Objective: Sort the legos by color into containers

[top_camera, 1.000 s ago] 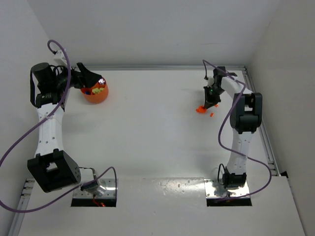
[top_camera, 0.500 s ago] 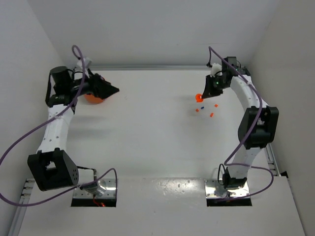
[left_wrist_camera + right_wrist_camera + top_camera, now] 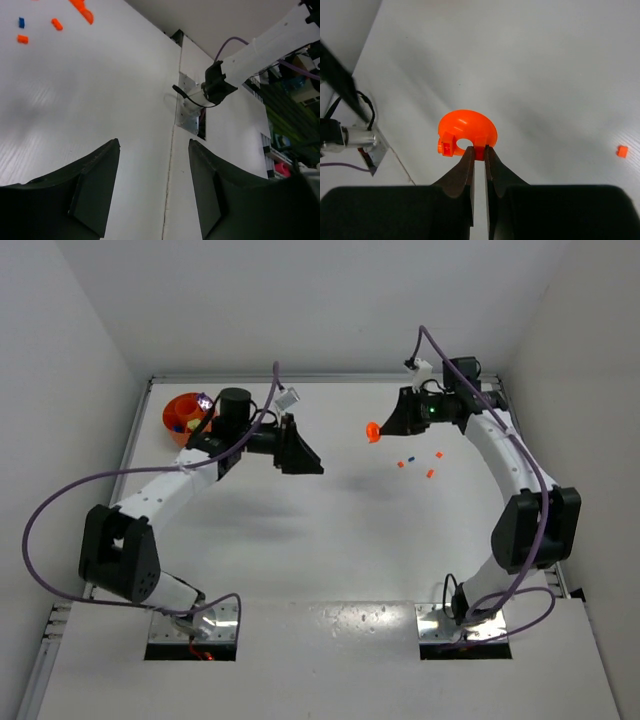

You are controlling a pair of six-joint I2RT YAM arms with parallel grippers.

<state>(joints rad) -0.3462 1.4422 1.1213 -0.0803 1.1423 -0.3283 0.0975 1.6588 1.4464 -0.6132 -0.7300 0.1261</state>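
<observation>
At the table's (image 3: 330, 540) far side, the right gripper (image 3: 479, 149) pinched an orange round piece (image 3: 470, 125); the left gripper (image 3: 153, 150) gaped.

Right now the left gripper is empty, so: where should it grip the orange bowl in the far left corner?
Likely the rim: come straight down from above and pinch the wall of the orange bowl between the jaws. It sits upright with bricks inside, so a top-down rim grip and level lift should keep them in.
</observation>
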